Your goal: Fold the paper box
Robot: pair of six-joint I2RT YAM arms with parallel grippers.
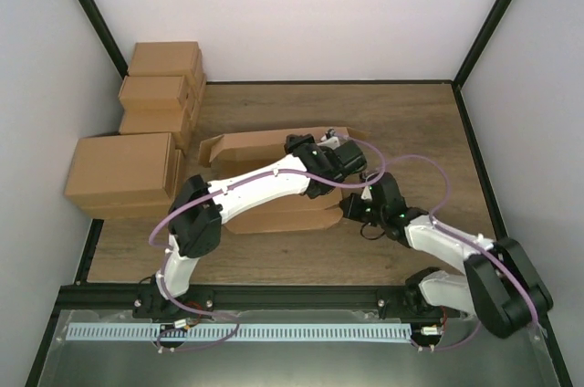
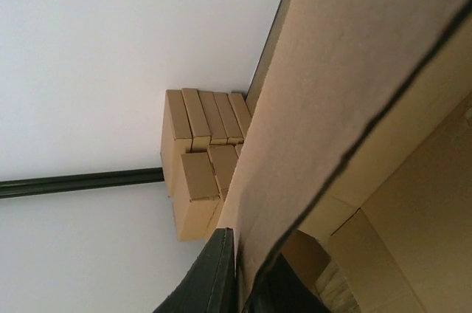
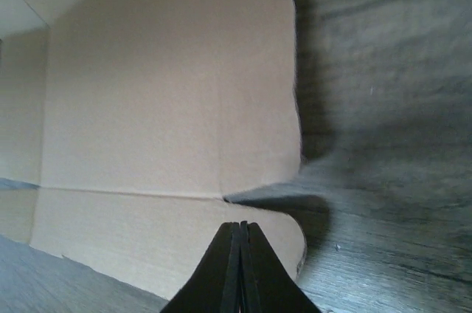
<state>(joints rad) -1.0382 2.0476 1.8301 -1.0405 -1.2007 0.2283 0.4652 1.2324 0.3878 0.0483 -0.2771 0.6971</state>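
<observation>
Wood-grain table (image 1: 411,122) between white walls, with stacked cartons (image 1: 137,163) at its back left corner. Mid-table lies the paper box (image 1: 255,143), partly raised, under both arms. The left gripper (image 2: 247,261) is clamped on the edge of an upright cardboard wall. The right gripper (image 3: 240,226) is clenched on nothing, its tips over a flat flap at the box's right end.
</observation>
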